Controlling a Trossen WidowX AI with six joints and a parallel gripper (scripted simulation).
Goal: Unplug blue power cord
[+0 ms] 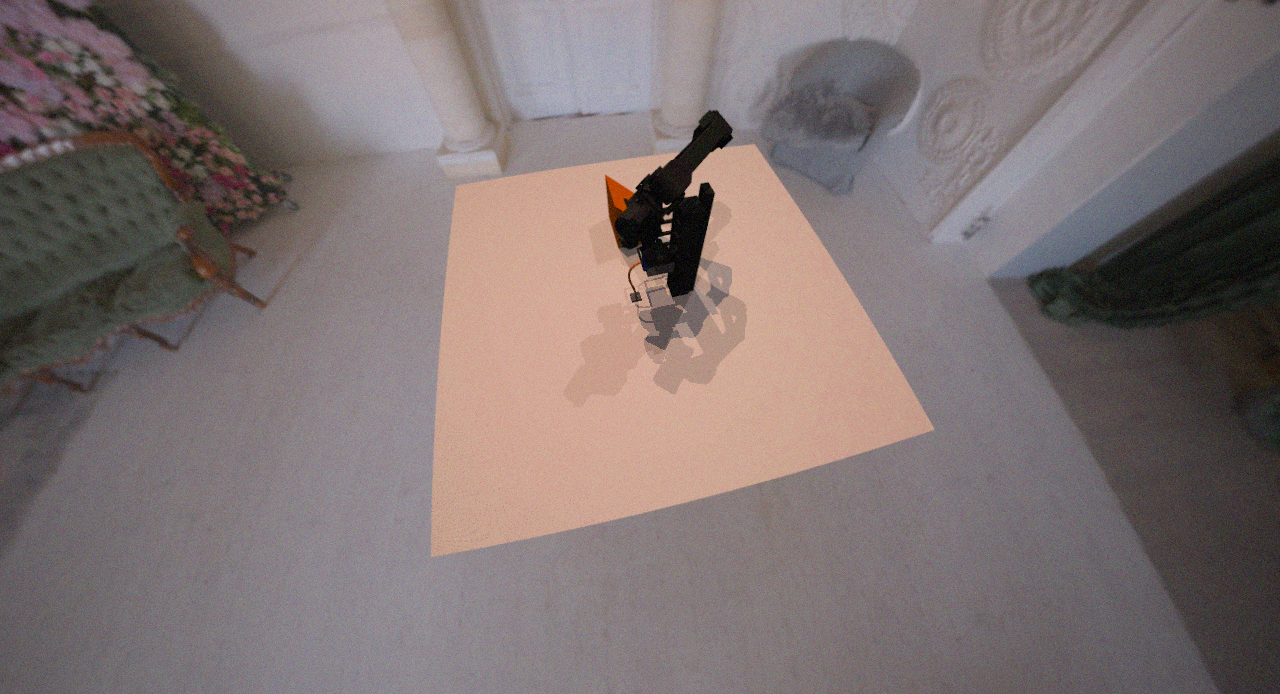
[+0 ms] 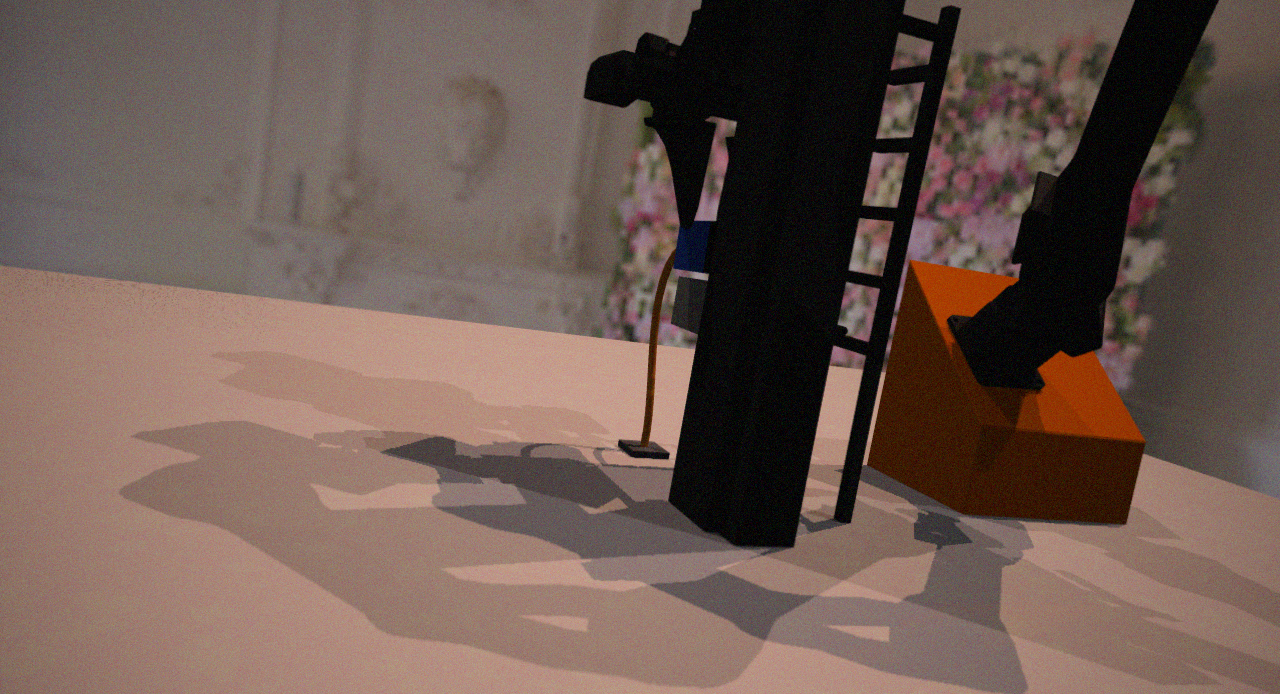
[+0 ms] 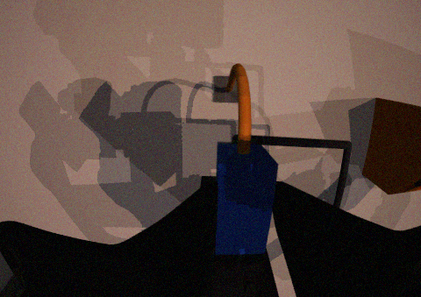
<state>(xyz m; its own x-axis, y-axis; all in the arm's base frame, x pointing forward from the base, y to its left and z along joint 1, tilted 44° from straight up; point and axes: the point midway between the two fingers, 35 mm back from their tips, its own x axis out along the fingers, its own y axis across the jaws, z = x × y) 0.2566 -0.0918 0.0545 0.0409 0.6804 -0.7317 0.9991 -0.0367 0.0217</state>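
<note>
Clamped on the blue plug (image 3: 244,199), the gripper (image 3: 246,233) points down beside the tall black power strip (image 2: 769,269), its two dark fingers pressing the plug from either side in the wrist view. In the exterior view the plug sits against the strip's upright face, well above the table (image 2: 268,511), with a grey block (image 2: 690,303) just under it. An orange cord (image 2: 651,359) leaves the plug, curves downward and ends at a small dark square pad (image 2: 642,449) lying on the table. A thin black ladder-like frame (image 2: 899,215) leans along the strip's far side. The arm stands on an orange wedge-shaped base (image 2: 1074,457) just beyond it.
</note>
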